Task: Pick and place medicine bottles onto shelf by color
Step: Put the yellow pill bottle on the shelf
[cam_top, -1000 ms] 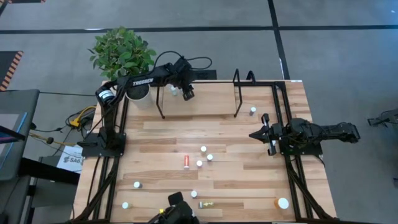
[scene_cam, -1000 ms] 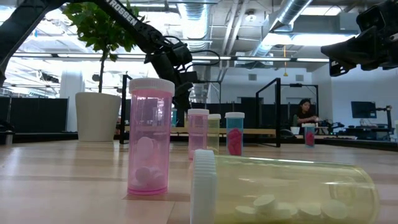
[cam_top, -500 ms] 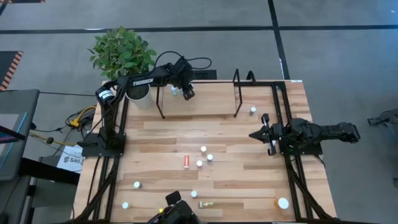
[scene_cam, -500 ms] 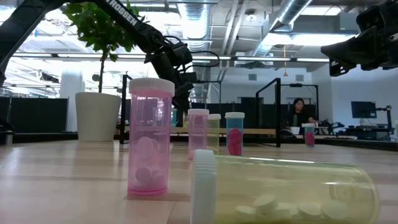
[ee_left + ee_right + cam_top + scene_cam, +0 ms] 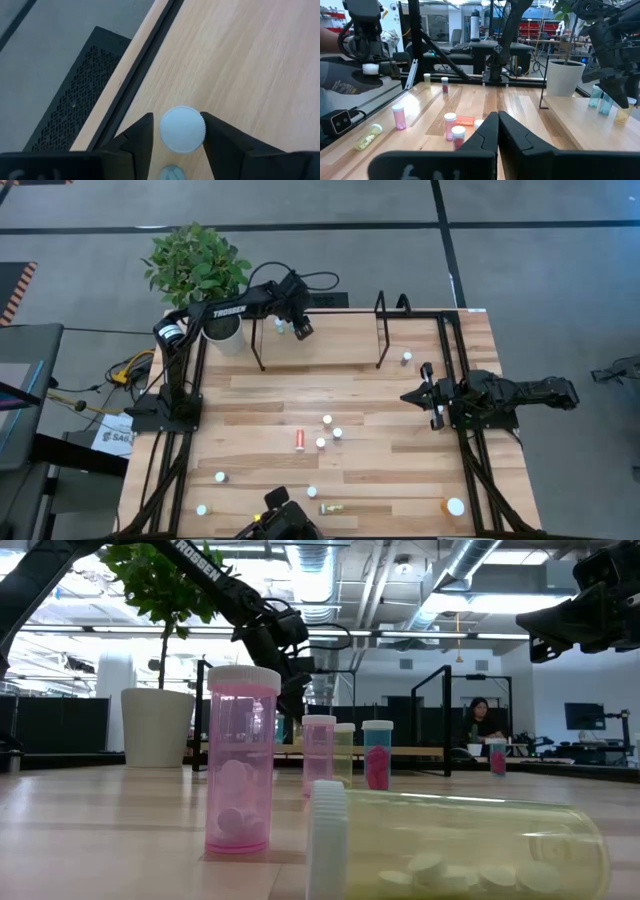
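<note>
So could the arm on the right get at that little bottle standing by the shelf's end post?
Probably yes: the bottle stands alone on bare table just beyond the right gripper, which is shut and would need to open first.

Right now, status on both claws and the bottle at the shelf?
Left claw over the shelf, fingers astride a white-capped bottle. Right claw shut, empty, waiting at table's right edge. Nothing blocking.
</note>
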Motion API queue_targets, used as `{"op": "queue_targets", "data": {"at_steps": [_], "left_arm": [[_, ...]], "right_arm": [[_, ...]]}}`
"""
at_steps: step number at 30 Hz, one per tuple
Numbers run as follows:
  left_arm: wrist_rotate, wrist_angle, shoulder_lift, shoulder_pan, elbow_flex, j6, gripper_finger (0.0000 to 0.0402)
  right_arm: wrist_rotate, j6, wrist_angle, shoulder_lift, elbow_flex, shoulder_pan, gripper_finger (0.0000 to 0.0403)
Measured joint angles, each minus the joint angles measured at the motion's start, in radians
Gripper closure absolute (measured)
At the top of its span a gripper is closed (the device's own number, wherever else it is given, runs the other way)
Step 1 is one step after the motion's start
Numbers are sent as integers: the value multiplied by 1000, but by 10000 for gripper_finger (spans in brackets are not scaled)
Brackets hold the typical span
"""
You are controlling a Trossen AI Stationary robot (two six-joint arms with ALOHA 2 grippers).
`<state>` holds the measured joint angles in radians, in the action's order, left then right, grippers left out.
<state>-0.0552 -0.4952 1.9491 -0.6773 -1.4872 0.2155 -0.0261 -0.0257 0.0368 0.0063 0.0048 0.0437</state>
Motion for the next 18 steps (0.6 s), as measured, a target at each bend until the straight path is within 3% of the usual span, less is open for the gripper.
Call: {"op": "queue_targets", "data": {"at_steps": [18], "left_arm": [[-59,12,-99,27,-23,45,251]], "right_arm": [[0,0,0,0,0,0,377]]}}
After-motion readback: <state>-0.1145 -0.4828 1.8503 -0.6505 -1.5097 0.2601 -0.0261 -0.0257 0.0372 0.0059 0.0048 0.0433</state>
